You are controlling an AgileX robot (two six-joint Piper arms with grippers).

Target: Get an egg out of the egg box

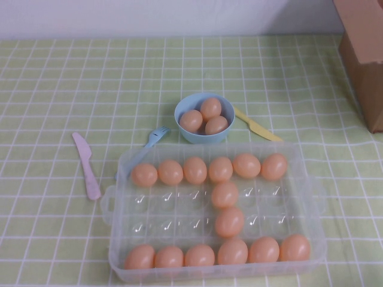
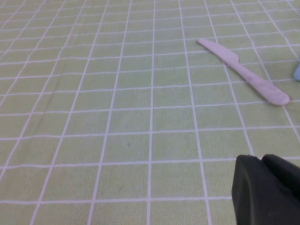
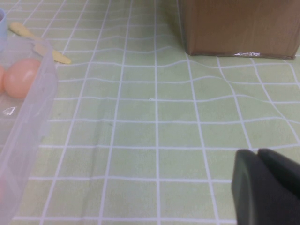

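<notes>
The clear plastic egg box (image 1: 114, 206) stands at the front middle of the table. It holds several orange-tan eggs in a back row, a front row and two in between, one of them an egg (image 1: 225, 194) near the middle. The box wall (image 3: 28, 122) and one egg (image 3: 21, 77) also show in the right wrist view. My left gripper (image 2: 261, 158) is shut and empty over bare cloth, left of the box. My right gripper (image 3: 258, 152) is shut and empty over bare cloth, right of the box. Neither arm shows in the high view.
A light-blue bowl (image 1: 182, 133) with three eggs stands behind the box. A pink knife (image 1: 87, 164) lies to the left, also in the left wrist view (image 2: 243, 72). A blue fork (image 1: 149, 143), a yellow knife (image 1: 257, 125) and a cardboard box (image 1: 365, 54) at the back right are nearby.
</notes>
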